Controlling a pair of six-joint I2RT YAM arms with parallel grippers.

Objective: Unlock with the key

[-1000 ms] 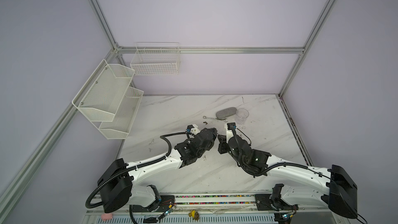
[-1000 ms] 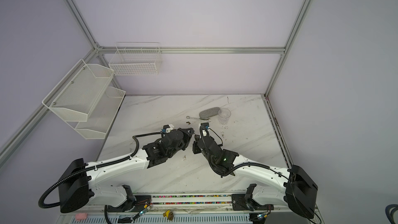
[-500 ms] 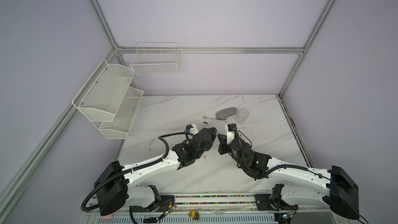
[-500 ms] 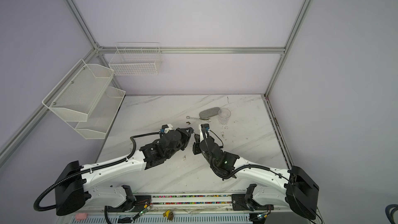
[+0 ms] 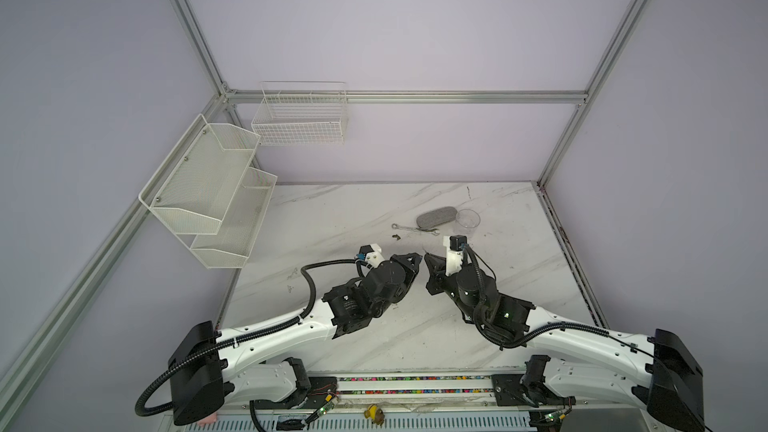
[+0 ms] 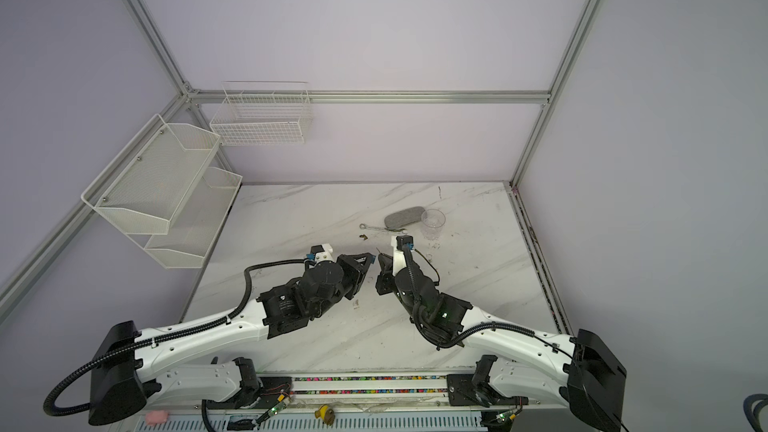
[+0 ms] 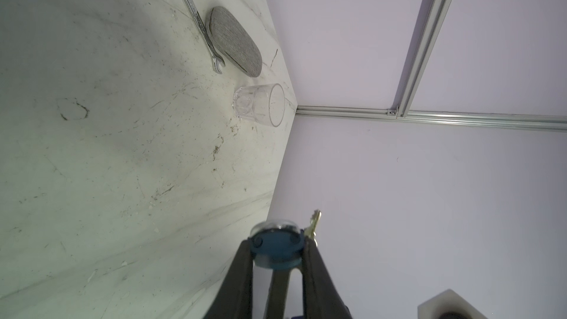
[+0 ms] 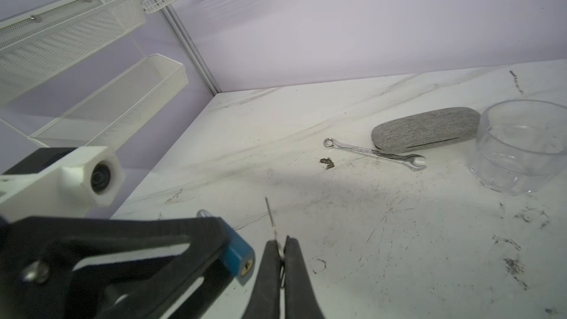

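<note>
Between the left jaws sits a blue padlock [image 7: 277,248], gripped across its body by both fingers [image 7: 244,274]. These jaws stand narrow, closed onto the lock. The brass keyhole face [image 8: 247,266] of the padlock is turned toward the right jaws.

The right jaws are fully closed on the key [image 8: 271,220]. They pinch its head so that the thin blade projects forward past the tips. The key sits just beside the padlock, clear of the keyhole and not inserted.

Both top views show the two sets of jaws tip to tip, close together, raised above the worktop [image 5: 332,218].

Ahead of the right jaws, on the worktop, lies a combination wrench [image 8: 374,153]. A grey oval case [image 8: 425,131] lies just beyond the wrench. A clear tumbler [image 8: 521,148] stands upright just beside the case.

Well beyond the left jaws, two white mesh shelves [image 5: 203,184] and a wire basket [image 5: 299,122] hang on the walls.
</note>
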